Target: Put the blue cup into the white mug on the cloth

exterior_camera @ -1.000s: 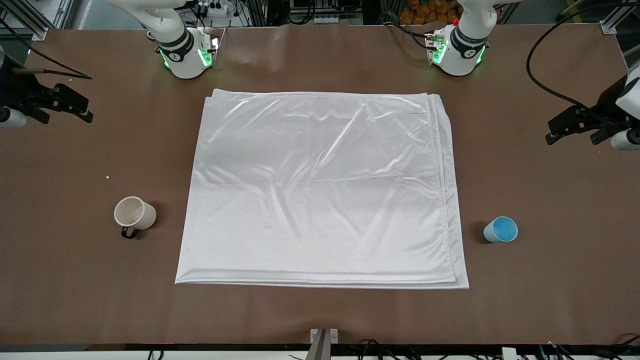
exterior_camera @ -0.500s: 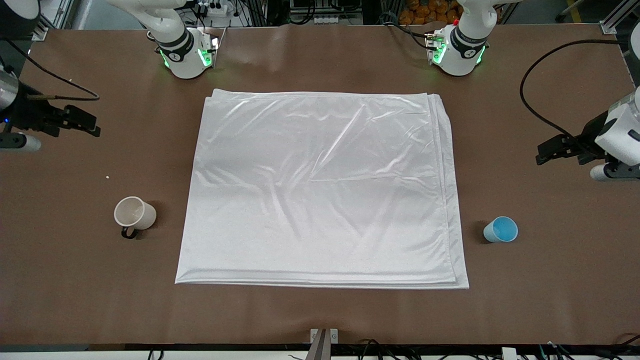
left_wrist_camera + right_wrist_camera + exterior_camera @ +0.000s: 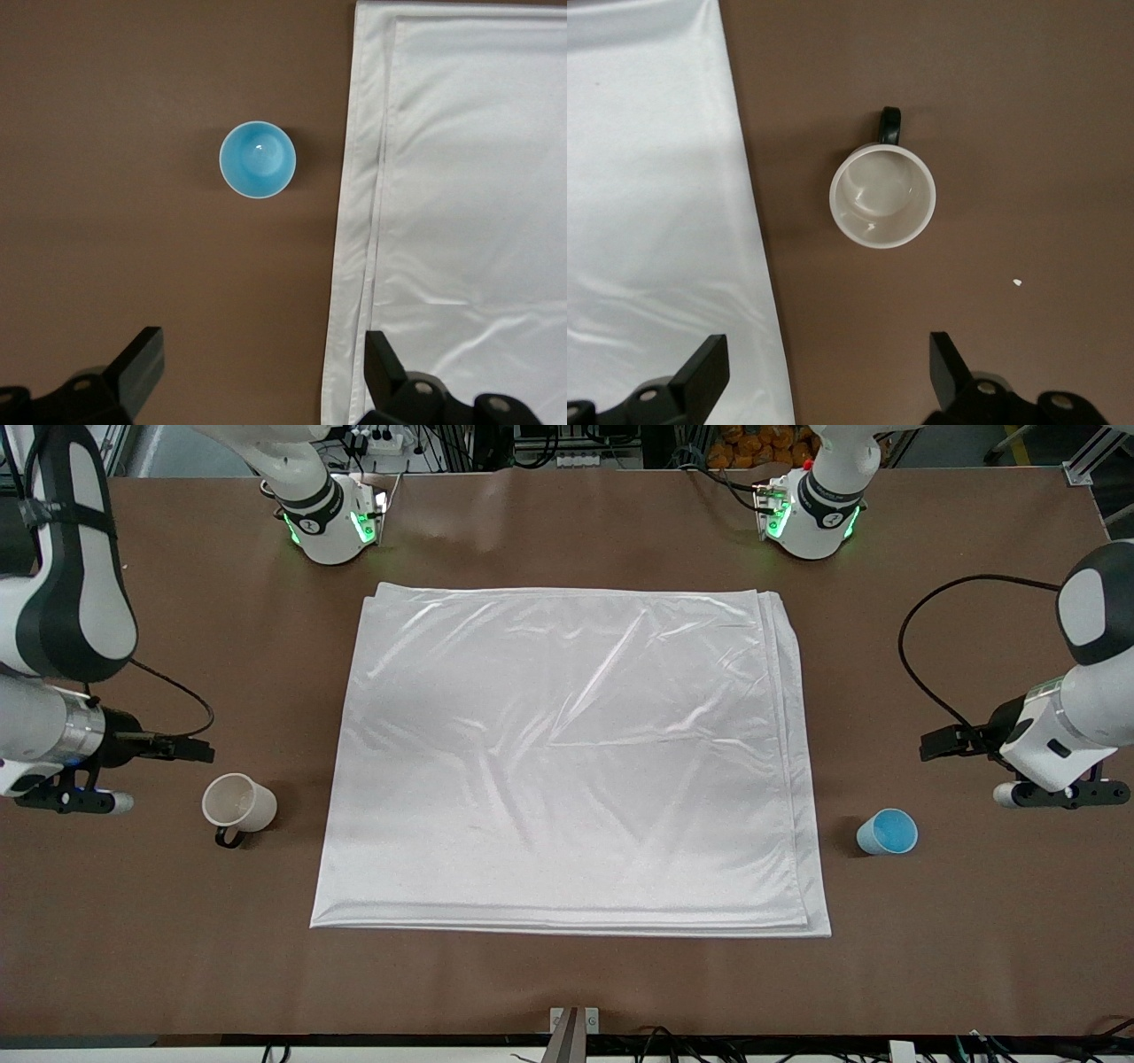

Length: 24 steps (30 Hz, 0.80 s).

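Note:
The blue cup [image 3: 887, 832] stands upright on the bare table beside the cloth [image 3: 567, 762], toward the left arm's end. It also shows in the left wrist view [image 3: 257, 160]. The white mug [image 3: 237, 804] stands upright on the bare table toward the right arm's end, its dark handle pointing at the front camera. It also shows in the right wrist view [image 3: 882, 196]. My left gripper [image 3: 943, 742] is open and empty over the table near the cup. My right gripper [image 3: 190, 751] is open and empty over the table near the mug. Nothing lies on the cloth.
The folded cloth edge shows in the left wrist view [image 3: 461, 204] and in the right wrist view [image 3: 656, 177]. A small white crumb [image 3: 1017, 282] lies on the table near the mug. The arm bases [image 3: 328, 522] stand past the cloth's top edge.
Both arms have swung in from the table ends. The left gripper has come closer to the blue cup and the right gripper closer to the mug. Cup, mug and cloth have not moved.

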Each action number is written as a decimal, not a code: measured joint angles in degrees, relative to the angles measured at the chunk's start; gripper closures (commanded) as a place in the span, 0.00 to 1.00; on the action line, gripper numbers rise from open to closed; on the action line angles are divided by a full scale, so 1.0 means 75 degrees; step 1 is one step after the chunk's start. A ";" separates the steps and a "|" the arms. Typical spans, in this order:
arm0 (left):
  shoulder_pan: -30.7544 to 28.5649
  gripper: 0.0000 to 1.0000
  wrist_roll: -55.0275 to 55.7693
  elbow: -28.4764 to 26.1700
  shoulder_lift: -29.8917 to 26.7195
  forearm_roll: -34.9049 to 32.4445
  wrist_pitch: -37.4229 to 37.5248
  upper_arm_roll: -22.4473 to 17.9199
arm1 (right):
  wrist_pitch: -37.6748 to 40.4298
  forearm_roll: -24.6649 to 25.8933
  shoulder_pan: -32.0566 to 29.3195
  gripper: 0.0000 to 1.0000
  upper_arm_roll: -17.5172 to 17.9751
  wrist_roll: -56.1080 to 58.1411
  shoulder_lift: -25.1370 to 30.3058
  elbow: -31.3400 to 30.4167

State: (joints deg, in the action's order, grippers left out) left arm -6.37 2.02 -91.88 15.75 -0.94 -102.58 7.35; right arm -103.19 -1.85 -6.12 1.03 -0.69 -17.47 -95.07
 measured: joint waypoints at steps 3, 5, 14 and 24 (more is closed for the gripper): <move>-0.0075 0.00 0.0000 -0.0006 0.0292 -0.0001 -0.0188 -0.0011 | -0.0446 -0.0016 -0.0134 0.00 -0.0003 0.0000 -0.0425 0.0022; -0.0114 0.00 -0.0002 -0.0009 0.0461 -0.0001 -0.0313 -0.0013 | -0.0640 -0.0027 -0.0179 0.00 -0.0004 -0.0001 -0.0665 0.0067; -0.0160 0.00 -0.0010 -0.0013 0.1024 -0.0311 -0.0927 -0.0013 | -0.1201 -0.0032 -0.0214 0.00 -0.0003 -0.0030 -0.1869 0.0739; -0.0304 0.00 -0.0011 -0.0022 0.1620 -0.0393 -0.1545 -0.0027 | -0.2410 -0.0037 -0.0215 0.00 -0.0002 -0.0342 -0.2829 0.1083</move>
State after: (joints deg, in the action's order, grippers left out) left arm -8.65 1.94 -92.04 27.90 -3.89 -114.17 7.15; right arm -121.26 -2.13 -7.74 1.01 -3.25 -38.69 -86.95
